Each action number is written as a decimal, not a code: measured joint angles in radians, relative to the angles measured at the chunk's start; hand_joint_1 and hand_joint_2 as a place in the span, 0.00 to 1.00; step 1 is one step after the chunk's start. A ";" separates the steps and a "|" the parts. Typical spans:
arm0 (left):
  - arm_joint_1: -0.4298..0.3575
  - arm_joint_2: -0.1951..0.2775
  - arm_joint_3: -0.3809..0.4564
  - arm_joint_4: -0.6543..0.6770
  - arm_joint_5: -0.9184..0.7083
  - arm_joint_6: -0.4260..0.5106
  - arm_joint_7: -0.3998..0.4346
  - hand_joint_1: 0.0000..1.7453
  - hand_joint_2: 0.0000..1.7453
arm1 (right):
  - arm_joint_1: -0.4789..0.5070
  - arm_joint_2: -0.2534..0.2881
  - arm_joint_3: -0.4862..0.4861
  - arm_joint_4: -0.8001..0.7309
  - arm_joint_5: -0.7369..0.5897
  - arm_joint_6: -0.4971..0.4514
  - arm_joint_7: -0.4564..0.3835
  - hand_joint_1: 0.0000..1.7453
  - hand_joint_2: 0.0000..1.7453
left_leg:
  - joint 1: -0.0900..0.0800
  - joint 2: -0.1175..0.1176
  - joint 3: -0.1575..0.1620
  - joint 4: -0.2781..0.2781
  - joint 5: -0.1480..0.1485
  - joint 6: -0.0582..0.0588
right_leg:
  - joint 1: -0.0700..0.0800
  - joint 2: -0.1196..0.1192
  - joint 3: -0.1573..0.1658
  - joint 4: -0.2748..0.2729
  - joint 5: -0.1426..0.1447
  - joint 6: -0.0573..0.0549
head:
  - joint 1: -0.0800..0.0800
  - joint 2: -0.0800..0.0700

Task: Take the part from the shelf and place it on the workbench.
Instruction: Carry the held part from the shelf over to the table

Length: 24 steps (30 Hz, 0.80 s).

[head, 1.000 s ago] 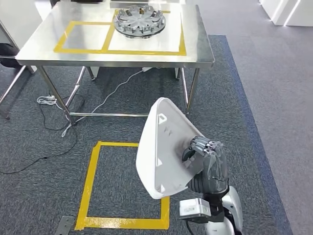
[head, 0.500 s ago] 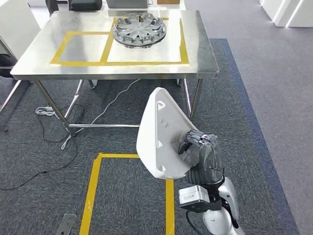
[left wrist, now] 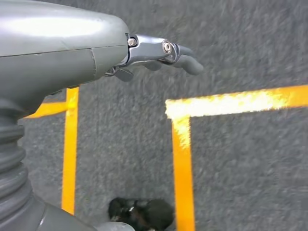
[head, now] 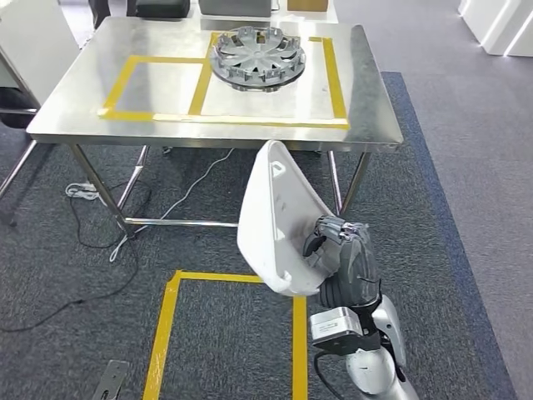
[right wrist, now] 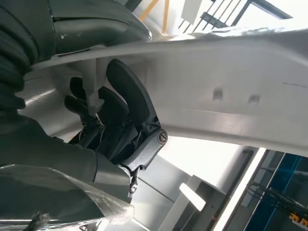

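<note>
My right hand grips a white, curved triangular shell part by its lower edge and holds it up on edge over the carpet, just short of the workbench's front. The right wrist view shows dark fingers curled against the white part. The steel workbench stands ahead, with two yellow-taped squares on top. My left hand hangs above the grey carpet with its fingers stretched out and nothing in them.
A round grey slotted disc lies in the workbench's right taped square. White and black cables trail on the carpet under the table. A yellow taped square marks the floor in front of me. Lighter floor lies to the right.
The whole view has shifted: the workbench now sits closer and farther right, so the camera moved toward it. The white part stays in my right hand, turned more edge-on.
</note>
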 joint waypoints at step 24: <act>0.001 0.005 -0.019 0.000 -0.003 0.001 0.010 0.00 1.00 | -0.001 0.009 -0.017 -0.007 -0.028 0.009 0.000 1.00 1.00 | 0.035 0.007 -0.090 -0.007 0.082 -0.017 | -0.037 0.000 0.070 0.198 -0.202 0.081 | 0.009 0.000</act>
